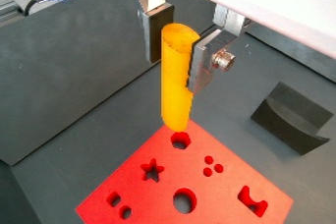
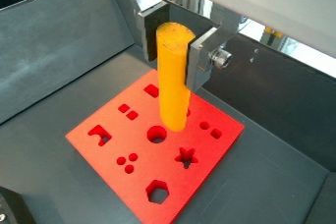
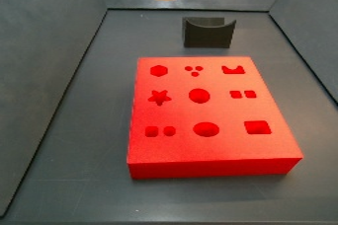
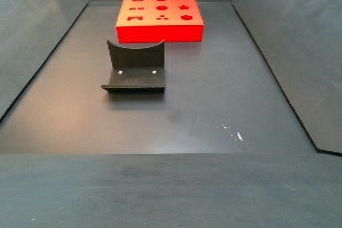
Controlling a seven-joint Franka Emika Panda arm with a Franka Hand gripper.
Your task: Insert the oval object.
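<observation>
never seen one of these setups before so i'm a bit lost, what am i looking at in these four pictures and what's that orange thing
This is a robot arm in a dark grey walled bin. Two pictures come from cameras on the arm's wrist, looking down past its gripper; two come from cameras fixed beside the bin.

The gripper has two flat silver fingers. In both wrist views they are closed on the oval object, a smooth orange-yellow peg held upright in the air above the red block. A side view shows only the peg's lower end at the top edge of the picture.

On the floor lies the red block, flat, with shaped holes in its top: a star, circles, squares, a hexagon, an oval. Beside it, apart from it, stands a small dark grey holder, empty. The peg is not in any hole yet.
</observation>
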